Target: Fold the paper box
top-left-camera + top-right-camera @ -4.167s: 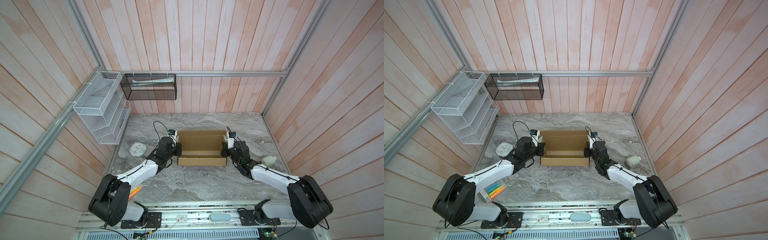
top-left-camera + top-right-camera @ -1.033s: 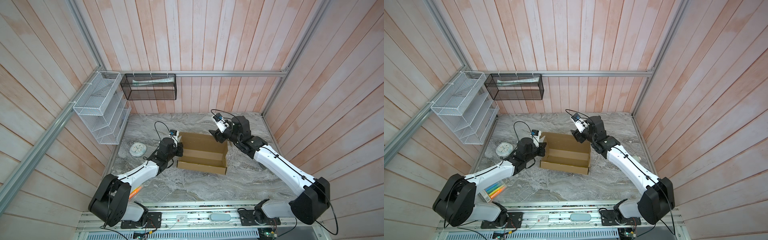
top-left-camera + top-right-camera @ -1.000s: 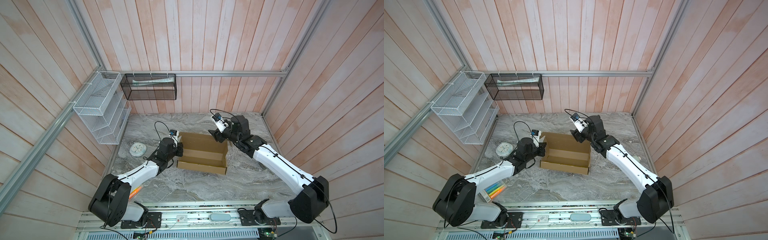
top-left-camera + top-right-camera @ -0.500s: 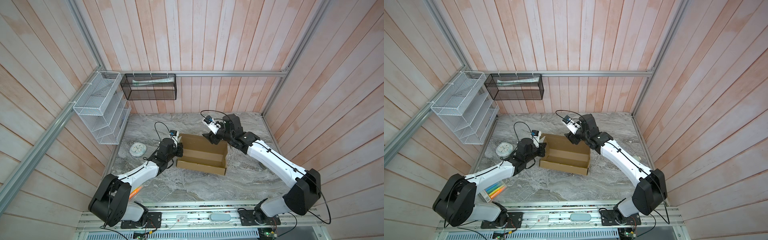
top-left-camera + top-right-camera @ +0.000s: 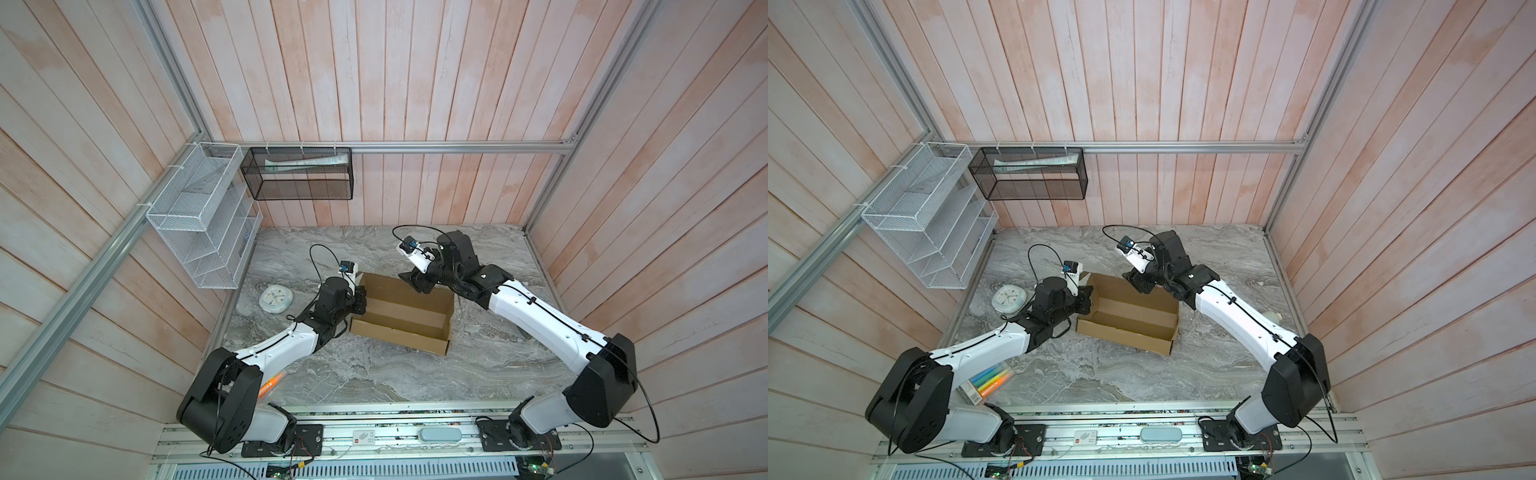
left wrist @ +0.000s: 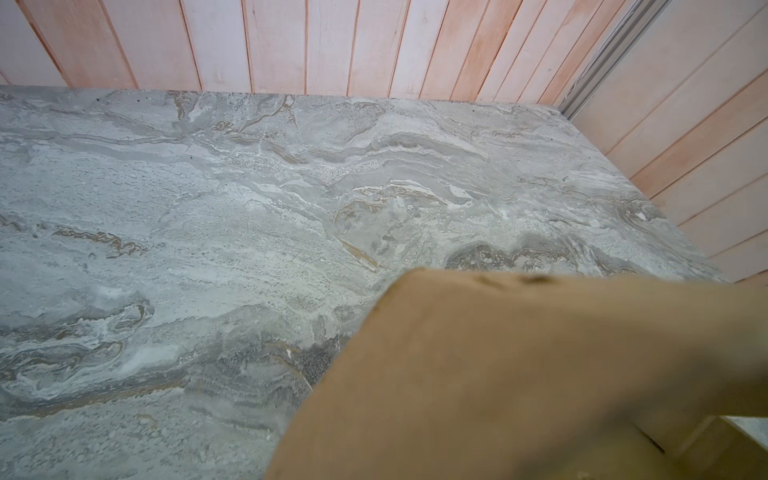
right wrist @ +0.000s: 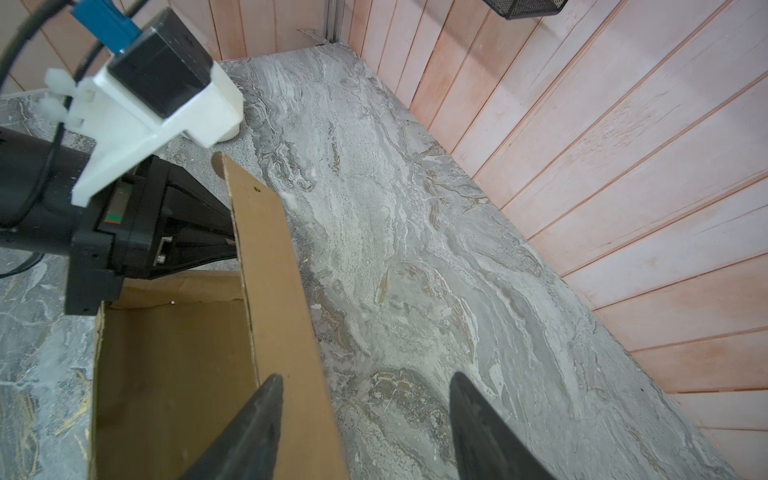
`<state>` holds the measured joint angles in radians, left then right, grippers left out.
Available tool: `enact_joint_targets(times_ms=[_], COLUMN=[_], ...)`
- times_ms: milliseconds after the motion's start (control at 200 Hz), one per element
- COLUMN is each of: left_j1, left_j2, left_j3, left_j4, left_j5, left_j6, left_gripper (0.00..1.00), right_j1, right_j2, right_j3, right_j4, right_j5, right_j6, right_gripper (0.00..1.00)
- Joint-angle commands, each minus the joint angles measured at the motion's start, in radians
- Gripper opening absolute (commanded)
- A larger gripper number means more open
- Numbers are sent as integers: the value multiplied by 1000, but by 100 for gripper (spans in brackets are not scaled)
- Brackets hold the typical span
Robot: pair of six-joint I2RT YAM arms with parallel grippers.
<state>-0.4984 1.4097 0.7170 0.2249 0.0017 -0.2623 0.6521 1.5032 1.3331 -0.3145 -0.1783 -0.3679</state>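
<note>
The paper box [image 5: 402, 316] [image 5: 1128, 318] is a brown cardboard tray, open on top, lying slightly askew on the marble table [image 5: 415, 374]. My left gripper [image 5: 360, 300] [image 5: 1085, 301] is shut on its left end wall. In the right wrist view that gripper [image 7: 229, 243] tapers to a point against the cardboard. In the left wrist view the cardboard [image 6: 519, 374] hides those jaws. My right gripper [image 5: 418, 283] [image 5: 1140, 284] [image 7: 365, 376] is open over the raised back flap [image 7: 270, 266]. One finger is over the cardboard and the other over bare table.
A white alarm clock [image 5: 276, 298] lies left of the box and a marker pack [image 5: 986, 384] by the left arm's base. A small white object [image 5: 1273, 316] sits at the right wall. A white wire rack [image 5: 199, 216] and a black mesh basket [image 5: 297, 172] hang on the walls.
My right gripper has moved left along the box's back edge from the back right corner, its jaws now open. The box has swung slightly more askew. The left arm has stayed put.
</note>
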Motion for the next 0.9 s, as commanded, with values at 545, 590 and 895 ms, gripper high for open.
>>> enact_joint_targets(times_ms=[545,590,895], left_j1=[-5,-5,-6], left_j2=[-23,-24,-32], left_j3=[-25,-27,-37], left_j4=[-3,-2,2], left_j5=[-8,-10,-12], left_j6=[12,11,8], left_gripper=[0,0,0], right_j1=[40,40,40], right_j2=[-23,-16,29], right_j3=[61,59,22], right_j4=[-42,-47,-51], right_j5=[-21,-22,-49], right_j6=[8,6,-4], right_gripper=[64,64,60])
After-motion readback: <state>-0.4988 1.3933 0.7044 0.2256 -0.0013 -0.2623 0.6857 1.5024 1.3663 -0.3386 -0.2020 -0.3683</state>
